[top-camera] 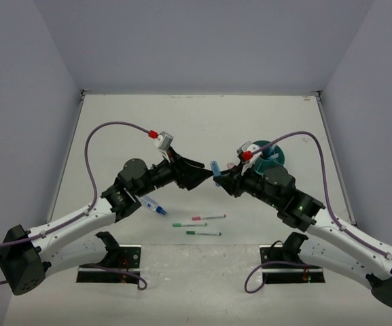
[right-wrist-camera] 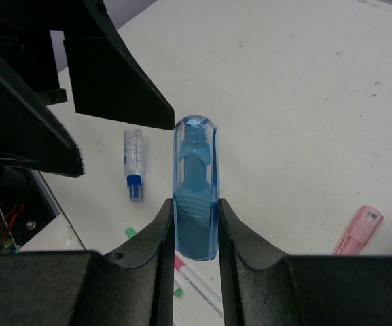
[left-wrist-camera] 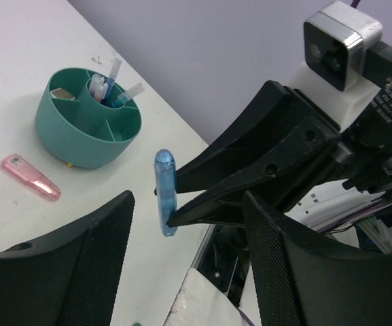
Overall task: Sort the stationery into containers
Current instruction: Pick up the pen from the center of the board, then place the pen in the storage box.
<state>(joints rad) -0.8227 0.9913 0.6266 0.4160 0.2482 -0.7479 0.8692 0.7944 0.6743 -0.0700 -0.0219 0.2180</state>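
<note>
one blue highlighter clamped in right gripper, w/ left gripper spread open just beside it.

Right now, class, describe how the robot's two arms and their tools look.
The left arm and right arm have white shells with black joints. A purple cable loops to a red plug at each wrist, beside a white camera block. The left tool and right tool are black, each with two tapered, finely textured fingers.
</note>
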